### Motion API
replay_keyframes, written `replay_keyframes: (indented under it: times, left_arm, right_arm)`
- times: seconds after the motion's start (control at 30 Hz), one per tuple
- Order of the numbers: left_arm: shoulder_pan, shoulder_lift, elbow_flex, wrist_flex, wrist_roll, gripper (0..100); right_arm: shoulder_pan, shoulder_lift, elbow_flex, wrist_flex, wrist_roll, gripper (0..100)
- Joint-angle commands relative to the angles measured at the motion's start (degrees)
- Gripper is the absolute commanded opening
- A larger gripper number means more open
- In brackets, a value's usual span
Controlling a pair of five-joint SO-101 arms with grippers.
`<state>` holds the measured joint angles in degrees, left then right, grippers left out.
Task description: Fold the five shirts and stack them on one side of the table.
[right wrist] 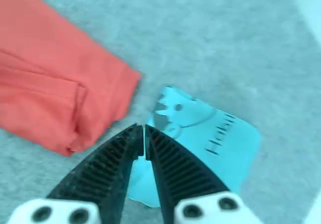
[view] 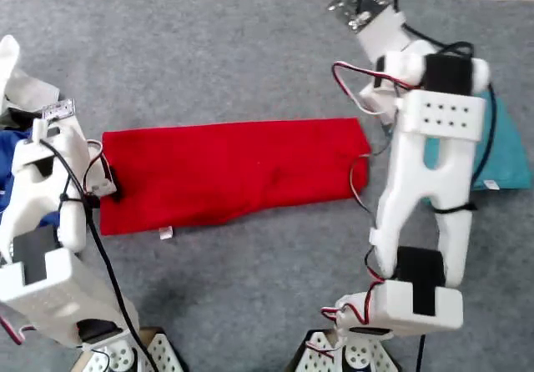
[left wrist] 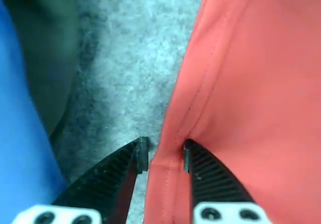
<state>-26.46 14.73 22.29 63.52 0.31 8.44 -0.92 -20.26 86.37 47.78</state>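
A red shirt [view: 234,172], folded into a long strip, lies across the middle of the grey table [view: 250,47]. My left gripper [left wrist: 163,153] is at its left end [view: 108,187], fingers closing on the red hem [left wrist: 241,83]. My right gripper [right wrist: 144,128] is shut with nothing in it and hovers over the shirt's right corner [right wrist: 75,98] and a teal shirt [right wrist: 200,138]. The teal shirt [view: 505,159] lies under the right arm [view: 434,163] at the right edge. A blue shirt [view: 12,151] [left wrist: 20,133] lies at the far left, beside my left gripper.
White cloth [view: 21,84] and a dark garment [left wrist: 45,58] are heaped with the blue shirt at the left edge. Bare grey table runs along the back and in front of the red shirt [view: 250,289]. Both arm bases stand at the near edge.
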Motion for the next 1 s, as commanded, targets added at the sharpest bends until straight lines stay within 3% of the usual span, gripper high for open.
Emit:
replay_keyframes:
  times: [0.0,0.13,0.33,0.53,0.67,0.97]
  left_arm:
    - [0.9,3.4,-3.7,1.8,-2.1,5]
    - [4.5,4.0,-3.9,3.5,-8.3,2]
    - [8.6,2.2,-5.1,3.5,-8.4,3]
    - [15.1,-8.3,-5.1,5.9,-8.4,3]
    - [21.4,-15.0,-5.1,6.0,-8.3,3]
    - [41.0,-20.3,-6.4,4.2,0.2,3]
  right_arm:
    - [2.4,-3.4,-2.9,-1.4,0.5,1.5]
    - [3.7,-4.1,-4.5,-1.7,0.5,1.5]
    - [9.2,-4.3,-4.8,-1.3,4.3,1.5]
    - [12.7,-3.3,-4.0,-4.0,4.8,1.5]
    - [13.0,-2.2,-4.4,-4.6,4.8,1.5]
    - [13.1,-1.9,-4.4,-4.9,4.8,1.5]
